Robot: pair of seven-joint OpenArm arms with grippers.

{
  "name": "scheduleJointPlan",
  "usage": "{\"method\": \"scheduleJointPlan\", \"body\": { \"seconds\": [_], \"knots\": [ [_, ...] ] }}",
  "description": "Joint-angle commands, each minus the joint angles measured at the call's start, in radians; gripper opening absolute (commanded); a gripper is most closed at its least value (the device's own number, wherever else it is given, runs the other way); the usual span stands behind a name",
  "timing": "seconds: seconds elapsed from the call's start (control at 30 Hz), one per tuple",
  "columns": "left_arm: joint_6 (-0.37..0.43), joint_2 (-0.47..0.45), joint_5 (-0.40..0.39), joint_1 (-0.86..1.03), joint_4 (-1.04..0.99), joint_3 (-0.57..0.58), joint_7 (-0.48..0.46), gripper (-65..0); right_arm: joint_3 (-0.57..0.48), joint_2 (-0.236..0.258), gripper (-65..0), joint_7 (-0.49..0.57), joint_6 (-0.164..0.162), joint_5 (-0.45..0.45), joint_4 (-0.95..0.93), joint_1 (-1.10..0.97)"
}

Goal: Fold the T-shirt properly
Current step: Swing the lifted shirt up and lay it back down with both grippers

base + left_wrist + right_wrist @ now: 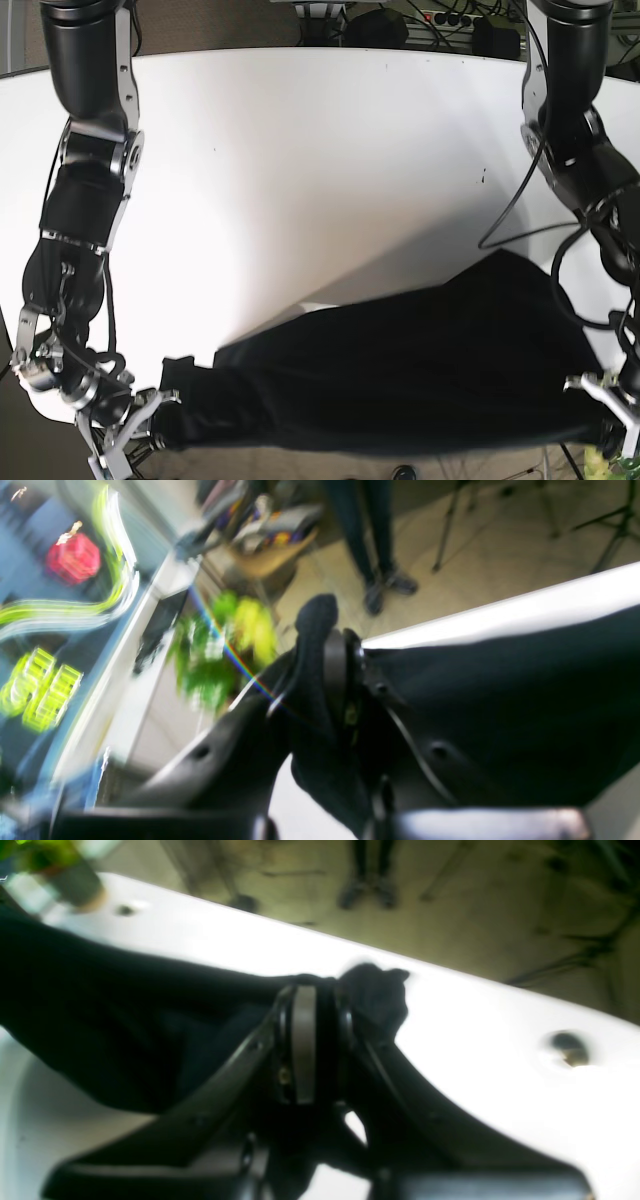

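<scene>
— Which way is the T-shirt (400,375) lying?

— Its long axis is running across the near edge of the white table (300,180) in the base view, side to side, from the right gripper (150,420) at that view's lower left to the left gripper (605,425) at the lower right. It is slanting a little: the end toward the left gripper is sitting higher and reaching further onto the table, while the other end is narrowing to a point at the right gripper.

— How is the cloth looking?

— It is black and plain, stretched into a broad band between the two arms, with soft folds running lengthwise. A small pale patch is showing at its upper edge near the middle.

— What are the grippers doing?

— In the right wrist view the right gripper (320,1005) is pinching the fabric, jaws closed on it, with a bunched tuft (375,990) sticking out past the fingertips above the table (500,1040). In the left wrist view, which is blurred, the left gripper (332,650) is likewise clamping the T-shirt (500,705), a fold of cloth poking up between the closed jaws.

— Anything beyond the table?

— A person's legs and shoes (387,585) are standing on the floor.
</scene>
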Motion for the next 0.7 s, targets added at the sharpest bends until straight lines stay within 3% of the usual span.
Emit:
{"method": "scheduleJointPlan", "body": {
  "seconds": [0.0,0.33,0.67],
  "knots": [
    [0.011,-0.02,-0.006,-0.069,0.01,-0.019,-0.028,-65.0,-0.019,0.013,-62.6,0.039,0.008,0.034,0.025,0.078],
    [0.012,-0.051,-0.006,-0.23,-0.041,-0.02,-0.03,-65.0,-0.05,0.076,-62.5,0.017,0.008,0.042,-0.041,0.247],
    [0.008,-0.054,-0.009,-0.092,-0.016,-0.075,-0.03,-65.0,-0.045,0.091,-62.5,0.013,0.009,0.043,0.027,0.122]
  ]
}}
